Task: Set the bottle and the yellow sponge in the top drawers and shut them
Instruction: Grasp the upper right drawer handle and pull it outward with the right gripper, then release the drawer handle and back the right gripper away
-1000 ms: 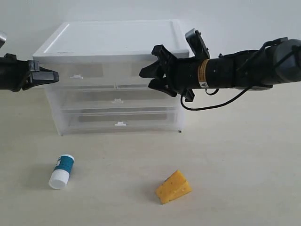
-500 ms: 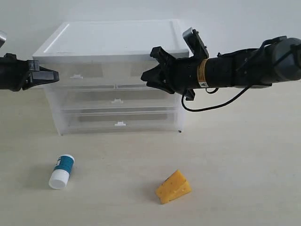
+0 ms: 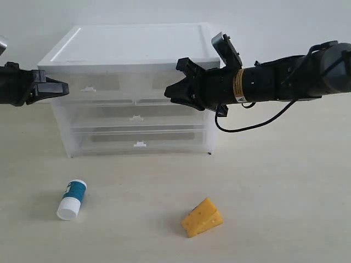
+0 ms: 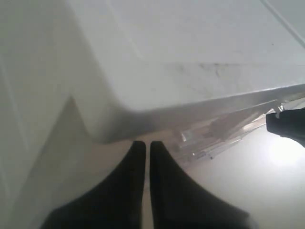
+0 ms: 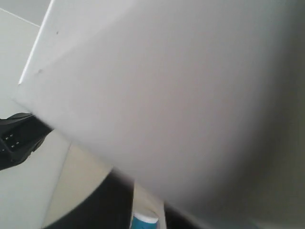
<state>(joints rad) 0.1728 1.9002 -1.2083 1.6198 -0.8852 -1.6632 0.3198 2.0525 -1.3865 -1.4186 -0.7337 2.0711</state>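
Note:
The white-topped chest [image 3: 131, 44] stands at the back with both top drawers shut: left one [image 3: 109, 83] and right one [image 3: 159, 82]. My left gripper [image 3: 64, 87] [image 4: 147, 145] is shut and empty, hovering at the chest's left corner, level with the left top drawer and short of its tab handle [image 3: 89, 89]. My right gripper [image 3: 170, 94] [image 5: 148, 195] is closed on something right at the front of the right top drawer and hides its handle. The bottle [image 3: 72, 200] [image 5: 143, 222] lies on the table at front left. The yellow sponge [image 3: 202, 217] sits at front centre.
Two full-width drawers [image 3: 137, 118] [image 3: 140, 144] sit shut below the top pair. The right arm's black cable [image 3: 247, 126] loops down beside the chest's right side. The beige table [image 3: 274, 192] stretches to the front and right.
My right gripper has sunk slightly and edged closer to the right top drawer's front, its fingers now closed on something. The left gripper, bottle and sponge have not moved.

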